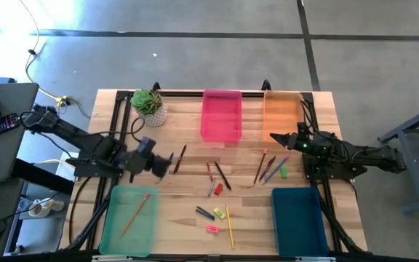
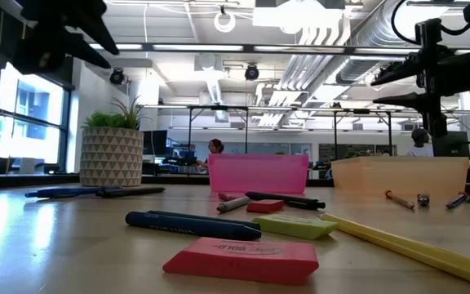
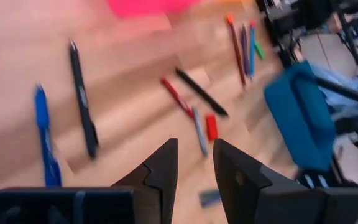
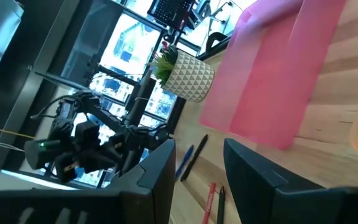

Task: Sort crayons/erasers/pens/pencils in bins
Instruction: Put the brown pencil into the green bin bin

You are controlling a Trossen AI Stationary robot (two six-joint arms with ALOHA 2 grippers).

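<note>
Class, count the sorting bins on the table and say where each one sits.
4. The pink bin and orange bin sit side by side along the far edge. The light green bin is near-left, holding one pencil; the teal bin is near-right.

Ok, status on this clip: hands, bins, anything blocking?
Left hand open, empty, near the blue pen. Right hand open, empty, by the orange bin. One pencil in green bin. Nothing blocking.

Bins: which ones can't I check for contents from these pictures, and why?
- Pink bin: low view shows only its wall; its floor in the high view looks washed out.
- Orange bin: same in the low view.
- Teal bin: blurred in the left wrist view.
- Green bin: can be checked in the high view; one pencil visible.
</note>
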